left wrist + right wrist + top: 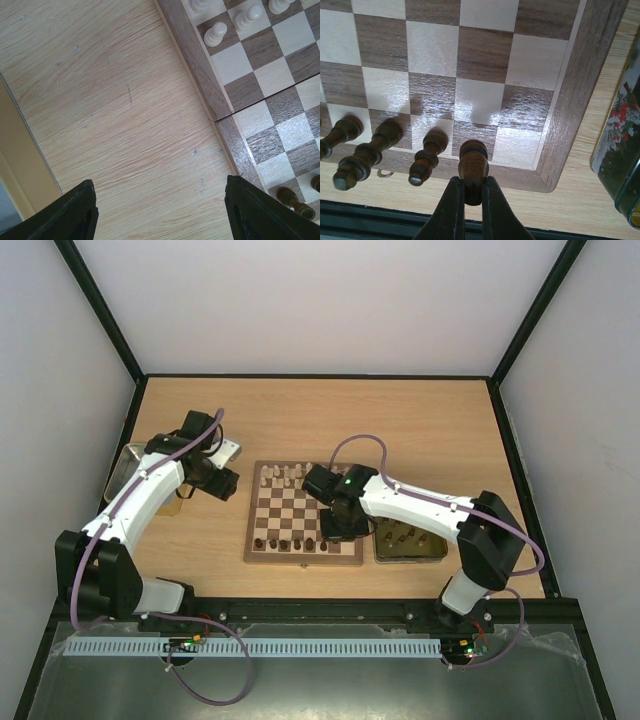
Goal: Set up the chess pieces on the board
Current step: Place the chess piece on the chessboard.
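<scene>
Jaws of right gripper (pixel 472 192) clenched on dark piece (pixel 473 159) over board's (pixel 485 50) 5 o'clock corner. At board's 9 o'clock, left gripper (pixel 160 212) hangs released above table (pixel 125 110).

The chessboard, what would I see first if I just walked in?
The right claw pinching a dark chess piece at the board near edge, close to its right corner, beside more dark pieces. Pale pieces stand on the far row, and the left claw hangs open over the table left of the board.
</scene>
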Tool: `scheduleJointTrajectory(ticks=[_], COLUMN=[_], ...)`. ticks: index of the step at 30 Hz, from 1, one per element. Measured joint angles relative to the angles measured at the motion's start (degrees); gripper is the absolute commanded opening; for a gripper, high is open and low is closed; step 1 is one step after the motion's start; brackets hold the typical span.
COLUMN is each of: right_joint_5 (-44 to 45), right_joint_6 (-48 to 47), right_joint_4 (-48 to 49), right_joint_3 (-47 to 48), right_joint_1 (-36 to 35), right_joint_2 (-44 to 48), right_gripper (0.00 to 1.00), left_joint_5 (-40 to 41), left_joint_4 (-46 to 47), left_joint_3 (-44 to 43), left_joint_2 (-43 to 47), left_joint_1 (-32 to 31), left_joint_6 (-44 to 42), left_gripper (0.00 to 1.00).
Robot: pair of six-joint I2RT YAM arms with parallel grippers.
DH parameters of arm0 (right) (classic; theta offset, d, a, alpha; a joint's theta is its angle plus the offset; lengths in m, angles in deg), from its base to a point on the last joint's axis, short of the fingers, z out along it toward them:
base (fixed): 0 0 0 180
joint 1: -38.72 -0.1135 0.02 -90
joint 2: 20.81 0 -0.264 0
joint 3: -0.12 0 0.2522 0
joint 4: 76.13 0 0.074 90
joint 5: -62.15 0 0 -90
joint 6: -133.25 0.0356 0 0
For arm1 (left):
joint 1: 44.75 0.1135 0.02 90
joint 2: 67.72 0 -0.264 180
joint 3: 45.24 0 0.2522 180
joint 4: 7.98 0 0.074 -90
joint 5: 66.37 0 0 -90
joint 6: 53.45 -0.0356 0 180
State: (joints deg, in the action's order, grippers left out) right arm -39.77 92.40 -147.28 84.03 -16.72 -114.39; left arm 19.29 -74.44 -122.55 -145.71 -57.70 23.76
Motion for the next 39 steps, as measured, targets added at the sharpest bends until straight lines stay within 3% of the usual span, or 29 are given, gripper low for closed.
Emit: scheduleJointTrajectory(ticks=[39], right_joint_5=[-0.2], right_joint_6=[0.2], right_joint_4=[2.5], right_joint_3=[-2.3], right_joint_1=[-1.6], right_joint_2=[-2.8], right_gripper=[0.03], left_joint_5=[0.4], left_joint_4=[1.4], left_joint_3=[0.7], left_joint_2=[0.0], left_joint_1=[-0.3], left_joint_6=[0.2], left_gripper=[0.70])
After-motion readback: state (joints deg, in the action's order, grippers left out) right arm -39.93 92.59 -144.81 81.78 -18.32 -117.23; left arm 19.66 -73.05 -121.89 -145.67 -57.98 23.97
